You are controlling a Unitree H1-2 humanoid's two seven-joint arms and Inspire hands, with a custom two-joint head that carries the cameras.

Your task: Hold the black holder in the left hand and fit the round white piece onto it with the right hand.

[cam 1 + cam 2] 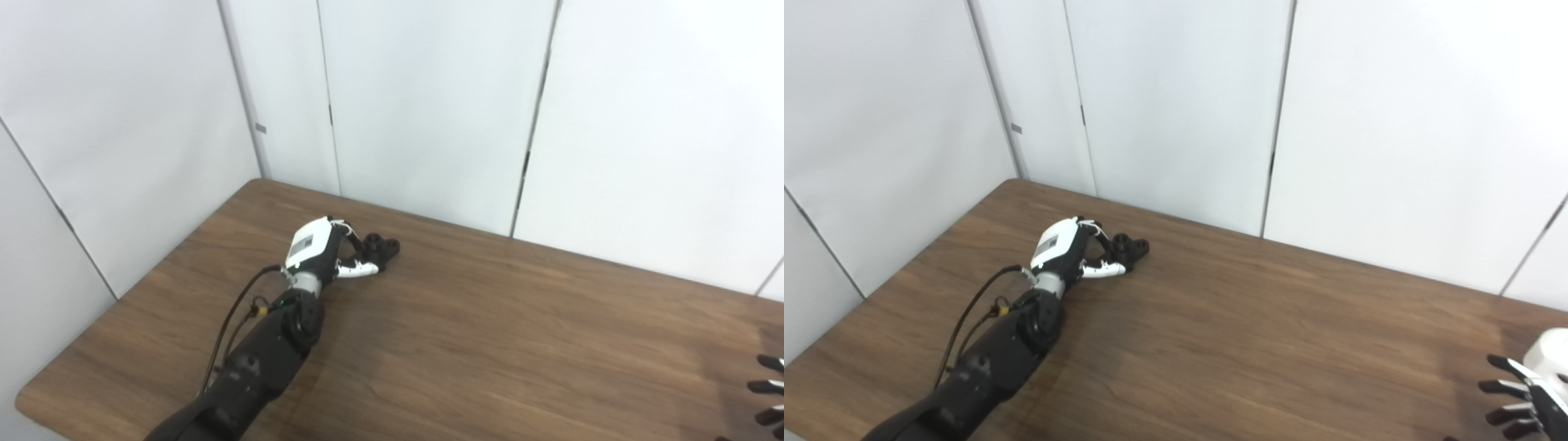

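The holder [381,247] sits on the worktop [490,343] toward its far left corner, near the wall panels [429,110]. It rests flat, its lobed black body showing round openings on top, so it has not been lifted yet. Your left hand [324,251] is right against it: the fingers [358,268] curl around its near side, one white-tipped finger low along the worktop, others arching over the top. They look closed on the holder, though you cannot tell from here how firm the hold is. Judging by that, you are at the grasp stage, with the lift to come.

The left arm reaches far forward from the lower left, forearm nearly straight, wrist bent a little so the white back of the hand faces up and left. A cable loops along the forearm.

Your right hand [1528,392] waits at the lower right edge, well apart from the holder, its dark fingers spread and holding nothing. The round white piece is only partly visible; a white form at that edge, behind the hand, is probably it.
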